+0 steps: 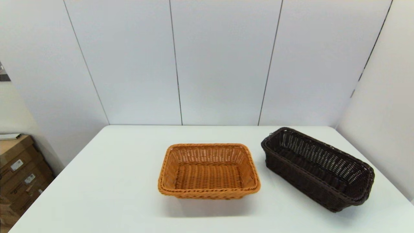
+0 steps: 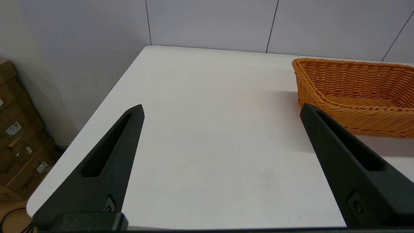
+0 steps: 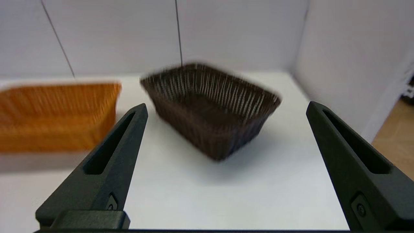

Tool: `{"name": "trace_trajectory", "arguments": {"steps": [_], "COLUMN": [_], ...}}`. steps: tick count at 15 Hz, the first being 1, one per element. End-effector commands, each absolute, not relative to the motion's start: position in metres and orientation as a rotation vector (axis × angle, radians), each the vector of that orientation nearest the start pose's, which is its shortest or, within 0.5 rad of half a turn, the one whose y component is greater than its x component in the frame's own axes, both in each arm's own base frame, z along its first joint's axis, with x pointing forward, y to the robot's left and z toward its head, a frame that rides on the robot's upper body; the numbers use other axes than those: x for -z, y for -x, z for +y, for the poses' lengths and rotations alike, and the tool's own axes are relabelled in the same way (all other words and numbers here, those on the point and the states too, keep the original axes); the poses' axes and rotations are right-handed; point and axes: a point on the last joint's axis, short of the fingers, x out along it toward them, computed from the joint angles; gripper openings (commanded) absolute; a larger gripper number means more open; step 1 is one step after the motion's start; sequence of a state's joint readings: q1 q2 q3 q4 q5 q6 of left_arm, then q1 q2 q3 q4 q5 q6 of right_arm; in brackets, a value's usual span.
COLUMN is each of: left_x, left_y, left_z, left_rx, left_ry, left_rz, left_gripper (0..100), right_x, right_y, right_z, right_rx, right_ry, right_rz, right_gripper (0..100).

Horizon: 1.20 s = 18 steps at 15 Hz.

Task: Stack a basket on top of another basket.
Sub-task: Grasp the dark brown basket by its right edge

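- No brand or readable writing shows on either basket; the white labels on the cardboard boxes (image 1: 19,171) beside the bench (image 1: 106,181) are too small to read.
- The dark brown basket (image 1: 318,168) stands angled at the bench's right side, apart from the orange-tan basket (image 1: 208,171) at the middle.
- The left pincer (image 2: 221,110) is spread wide, holding nothing, near the orange-tan basket, which is cut off in its view.
- The right pincer (image 3: 226,108) is wide and empty, facing the dark brown basket.

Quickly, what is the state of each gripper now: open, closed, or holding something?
Left gripper: open, holding nothing.
Right gripper: open, holding nothing, pointed toward the dark basket.
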<state>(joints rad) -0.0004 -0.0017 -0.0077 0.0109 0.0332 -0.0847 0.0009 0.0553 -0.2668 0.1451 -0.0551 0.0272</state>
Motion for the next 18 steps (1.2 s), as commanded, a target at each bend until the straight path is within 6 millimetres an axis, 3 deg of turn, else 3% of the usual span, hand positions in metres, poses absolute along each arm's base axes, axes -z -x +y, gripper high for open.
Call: {"name": "trace_trajectory", "arguments": {"steps": [1,5,6,8,10,13,18], "left_x": [-0.076,-0.076,-0.076,-0.076,-0.076,-0.076,-0.076], "left_y": [0.024,0.024,0.024,0.024,0.024,0.024,0.024], "left_z": [0.001,0.001,0.001,0.001,0.001,0.001,0.001], "left_rx": [-0.034,-0.034,-0.034,-0.034,-0.034,-0.034,-0.034], "left_ry": [0.086,0.086,0.086,0.086,0.086,0.086,0.086], "left_rz": [0.000,0.000,0.000,0.000,0.000,0.000,0.000], "left_gripper": [100,100,100,100,100,100,100], "right_x": [-0.266,-0.340,-0.354,-0.361,-0.352,-0.317,-0.254], "right_y": [0.008,-0.048,-0.074,-0.118,-0.154,-0.200,-0.217], "right_z": [-0.003,-0.011,-0.016,-0.022,-0.027,-0.031,-0.028], "right_rx": [0.199,0.349,0.402,0.493,0.553,0.688,0.686], "right_ry": [-0.087,-0.109,-0.146,-0.197,-0.252,-0.443,-0.662], "right_rz": [0.132,0.366,0.425,0.515,0.625,0.827,1.136], "right_gripper": [100,100,100,100,100,100,100]}}
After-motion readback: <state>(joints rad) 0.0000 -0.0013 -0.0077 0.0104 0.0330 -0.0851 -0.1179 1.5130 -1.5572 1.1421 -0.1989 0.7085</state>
